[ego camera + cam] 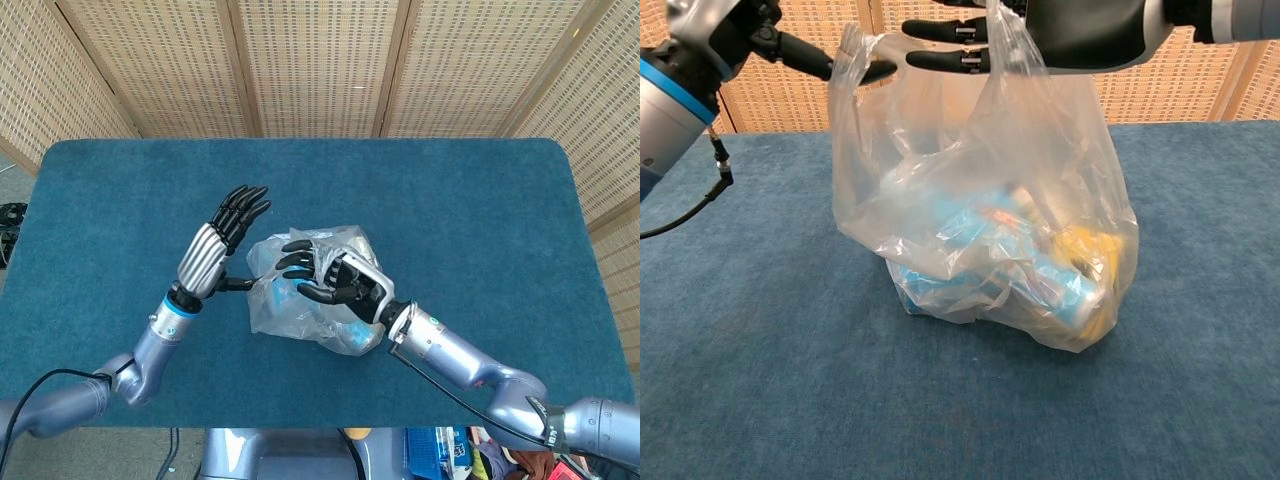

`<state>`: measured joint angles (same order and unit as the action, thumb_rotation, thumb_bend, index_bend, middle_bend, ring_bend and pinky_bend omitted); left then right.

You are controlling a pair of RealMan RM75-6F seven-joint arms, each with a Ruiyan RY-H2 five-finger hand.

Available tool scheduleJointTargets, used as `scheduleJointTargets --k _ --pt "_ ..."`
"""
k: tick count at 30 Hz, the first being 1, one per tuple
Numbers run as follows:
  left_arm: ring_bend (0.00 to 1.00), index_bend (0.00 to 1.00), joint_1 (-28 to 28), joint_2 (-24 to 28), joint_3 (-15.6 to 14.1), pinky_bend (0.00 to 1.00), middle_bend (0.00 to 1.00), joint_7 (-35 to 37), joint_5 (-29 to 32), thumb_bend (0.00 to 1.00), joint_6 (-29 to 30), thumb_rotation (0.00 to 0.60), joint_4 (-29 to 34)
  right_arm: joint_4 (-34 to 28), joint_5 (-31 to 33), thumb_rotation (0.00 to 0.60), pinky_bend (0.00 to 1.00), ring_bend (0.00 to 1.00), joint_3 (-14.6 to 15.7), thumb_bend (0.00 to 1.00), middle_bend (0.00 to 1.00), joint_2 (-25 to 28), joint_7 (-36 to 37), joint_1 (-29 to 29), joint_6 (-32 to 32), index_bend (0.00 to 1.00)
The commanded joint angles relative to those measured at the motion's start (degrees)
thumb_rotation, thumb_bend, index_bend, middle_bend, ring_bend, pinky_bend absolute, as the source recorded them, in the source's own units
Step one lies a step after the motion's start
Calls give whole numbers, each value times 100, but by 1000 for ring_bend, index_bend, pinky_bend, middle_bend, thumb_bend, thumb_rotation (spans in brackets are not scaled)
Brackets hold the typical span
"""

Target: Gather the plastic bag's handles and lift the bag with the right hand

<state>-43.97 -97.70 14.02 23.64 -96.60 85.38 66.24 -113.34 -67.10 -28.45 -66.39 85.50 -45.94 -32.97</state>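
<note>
The plastic bag (1000, 240) sits mid-tabletop (120, 200), its two handles raised. My right hand (335, 275) has one handle draped over spread fingers (940, 60), not clasped; my left hand (215, 245), fingers straight, props the other on its thumb. Risk: either loop could slide off before I close, dropping the bag's mouth.

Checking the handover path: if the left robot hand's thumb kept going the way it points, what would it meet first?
Probably the right robot hand's fingers, just past the clear plastic bag's hooked handle; depth is unclear.
</note>
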Motion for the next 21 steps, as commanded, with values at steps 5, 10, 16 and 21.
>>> scheduleJointTargets --k 5,10,16,21 --pt "0 0 -128 121 201 0 0 -137 451 314 -446 600 641 16 60 600 151 153 -24 355 343 -59 -95 46 58 269" --pt "0 0 -174 204 282 0 0 -183 628 546 -616 600 898 51 78 600 151 154 -42 357 343 -108 -148 88 96 269" --pt "0 0 -221 396 281 0 0 -367 625 704 -732 600 1080 63 70 600 151 155 -100 358 342 -129 -179 140 150 269" --pt "0 0 -238 612 326 0 0 -496 619 813 -754 600 1309 74 54 600 151 155 -140 358 343 -135 -192 202 201 269"
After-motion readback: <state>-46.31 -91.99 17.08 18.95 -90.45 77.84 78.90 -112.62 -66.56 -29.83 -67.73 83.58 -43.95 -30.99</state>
